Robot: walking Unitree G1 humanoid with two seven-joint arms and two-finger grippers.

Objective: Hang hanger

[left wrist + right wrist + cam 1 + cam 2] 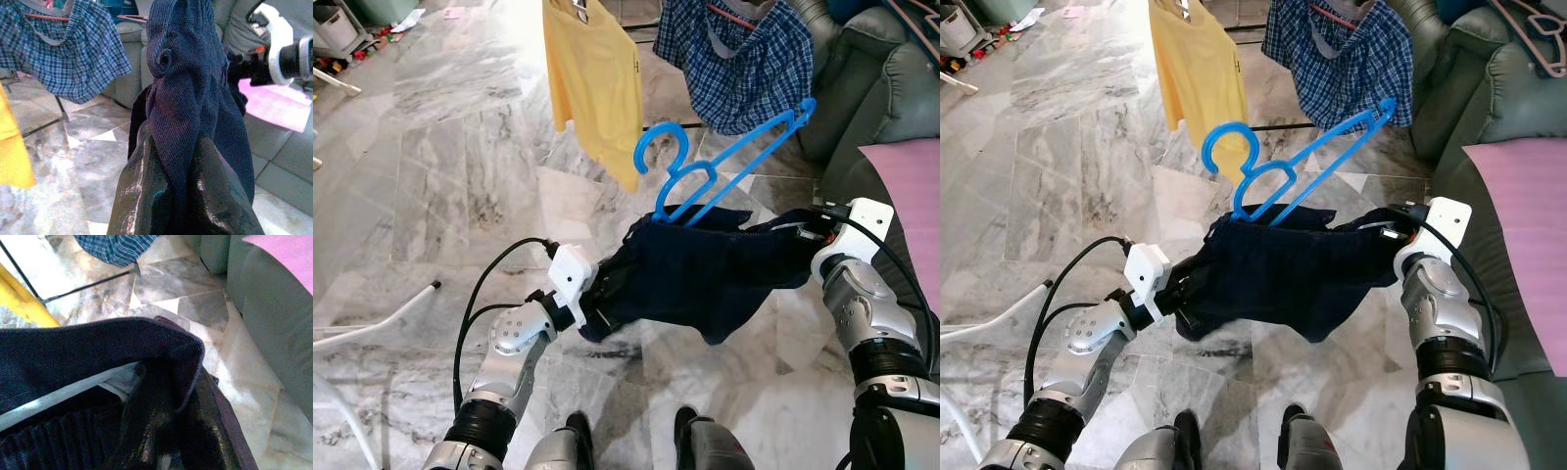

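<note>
You've got the navy garment (690, 274) stretched btwn both arms: left gripper (181, 196) pinched on one end, right gripper (161, 431) clamped on the other. Blue hanger (724, 162) pokes up from the top edge, long axis tilted toward the right arm, hook nearer your left.

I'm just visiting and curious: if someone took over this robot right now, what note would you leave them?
Left gripper: shut on one end of the dark garment.
Right gripper: shut on the other end, garment stretched between them above the floor.
Blue hanger: partly tucked into the garment, hook sticking up, tilted.
Yellow shirt and plaid shirt already hang ahead.
Left to do: seat the hanger and hang it up.
</note>
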